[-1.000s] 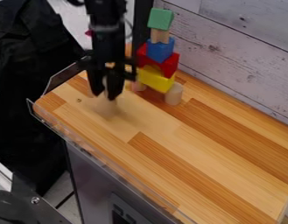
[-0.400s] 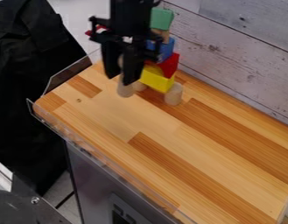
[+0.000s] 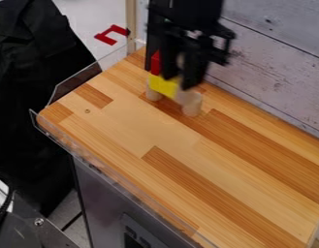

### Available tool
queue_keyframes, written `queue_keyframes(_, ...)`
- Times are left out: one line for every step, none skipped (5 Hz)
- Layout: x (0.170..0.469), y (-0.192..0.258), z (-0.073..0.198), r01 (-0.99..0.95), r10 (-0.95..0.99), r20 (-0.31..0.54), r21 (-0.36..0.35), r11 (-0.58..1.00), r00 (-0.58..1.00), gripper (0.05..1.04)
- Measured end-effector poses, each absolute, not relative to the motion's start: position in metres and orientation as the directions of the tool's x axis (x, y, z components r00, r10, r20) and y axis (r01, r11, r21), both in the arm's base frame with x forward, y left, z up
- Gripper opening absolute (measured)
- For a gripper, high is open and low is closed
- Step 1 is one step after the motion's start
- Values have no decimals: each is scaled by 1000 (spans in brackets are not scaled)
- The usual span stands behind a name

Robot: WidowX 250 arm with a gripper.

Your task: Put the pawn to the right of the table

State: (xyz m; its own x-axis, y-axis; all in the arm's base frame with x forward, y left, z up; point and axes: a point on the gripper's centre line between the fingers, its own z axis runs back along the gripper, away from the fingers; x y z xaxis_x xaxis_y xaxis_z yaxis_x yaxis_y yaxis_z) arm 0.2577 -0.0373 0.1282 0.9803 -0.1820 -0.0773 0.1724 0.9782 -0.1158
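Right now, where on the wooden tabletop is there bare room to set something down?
Bare: the tabletop's near stretch, between the clear guard and plank wall, and its left corner. Crowded: the far end, around the yellow block and wooden cylinders, with the jaws close above.

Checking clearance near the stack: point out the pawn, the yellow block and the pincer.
Pawn [image 3: 184, 97]: camera view, on its blurred lower body.
Yellow block [image 3: 162, 86]: camera view, on its side face.
Pincer [image 3: 177, 83]: camera view, midway between its fingertips.
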Motion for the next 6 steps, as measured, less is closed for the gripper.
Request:
queue_keyframes(271,-65,110,263,-273,-71,-125,957,959,357)
queue_keyframes(288,-94,84,362,-378,-88,-157,919,922,357)
queue_keyframes(302,-116,63,429,-444,-73,-164,889,893,357)
queue_keyframes(312,-116,42,417,-432,-102,-135,899,896,357)
queue_keyframes(316,-111,34,380,-393,-103,-123,917,914,357)
queue_keyframes(315,-107,27,350,-361,-116,-105,931,925,357)
